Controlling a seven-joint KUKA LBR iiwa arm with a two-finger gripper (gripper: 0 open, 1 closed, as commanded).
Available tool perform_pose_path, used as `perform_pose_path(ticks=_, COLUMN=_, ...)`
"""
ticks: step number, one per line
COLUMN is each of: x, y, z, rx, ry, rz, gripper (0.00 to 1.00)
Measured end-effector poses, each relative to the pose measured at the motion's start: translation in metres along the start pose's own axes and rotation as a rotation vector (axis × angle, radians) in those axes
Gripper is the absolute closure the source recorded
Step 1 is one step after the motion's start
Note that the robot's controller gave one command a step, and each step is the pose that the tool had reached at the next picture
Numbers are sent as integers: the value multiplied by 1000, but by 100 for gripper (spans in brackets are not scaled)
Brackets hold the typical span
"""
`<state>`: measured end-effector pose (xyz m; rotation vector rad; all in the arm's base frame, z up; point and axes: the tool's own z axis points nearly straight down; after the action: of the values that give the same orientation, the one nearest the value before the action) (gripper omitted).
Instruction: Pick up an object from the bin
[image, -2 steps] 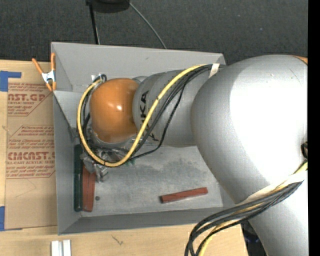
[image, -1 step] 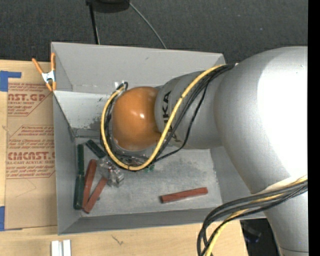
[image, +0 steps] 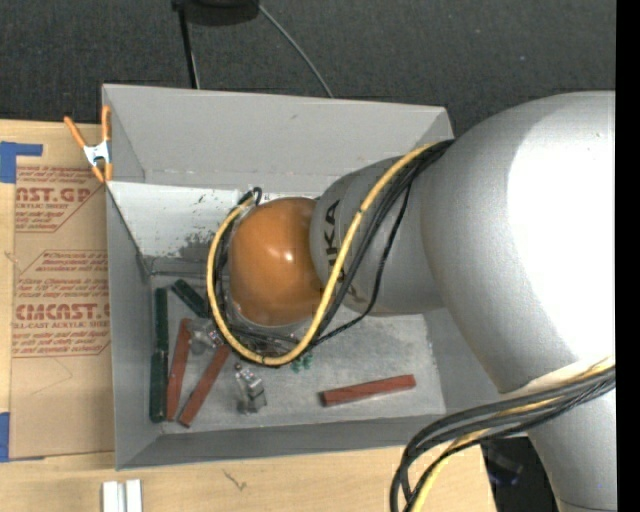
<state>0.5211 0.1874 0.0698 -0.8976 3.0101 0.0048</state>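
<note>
The arm reaches into the bin (image: 285, 135) from the right. Its orange cover (image: 265, 262) hangs over the left middle of the floor, and the gripper (image: 238, 352) sits low under the cover's near edge. The cover hides most of it, so I cannot tell how wide it stands or whether it has hold of anything.

The closest things lie just left and near of it:
- two red-brown sticks (image: 203, 386) leaning side by side
- a small metal piece (image: 248, 392) just near of the gripper
- a long dark green stick (image: 158, 355) along the left wall
- a shorter green piece (image: 188, 297) further back

Another red-brown stick (image: 367, 390) lies flat and alone, well apart to the right.

The likely target is one of the paired red-brown sticks or the metal piece, though nothing shows which. To grasp well, the gripper should come down straddling one stick across its narrow width, not along its length. It should also keep clear of the stick's neighbour and the left wall. The paired sticks touch, so a closing grip could catch both or push one aside. The lone stick on the right would be a cleaner pick.
</note>
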Motion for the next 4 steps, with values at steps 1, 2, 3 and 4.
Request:
perform_pose_path(ticks=1, x=0, y=-2, z=0, rx=1, ry=0, rz=2, gripper=0)
perform_pose_path(ticks=2, x=0, y=-1, z=0, rx=1, ry=0, rz=-1, gripper=0)
perform_pose_path(ticks=3, x=-14, y=7, z=-7, rx=3, ry=0, rz=-215, gripper=0)
perform_pose_path(ticks=4, x=-44, y=37, z=-1, rx=5, ry=8, rz=-310, gripper=100)
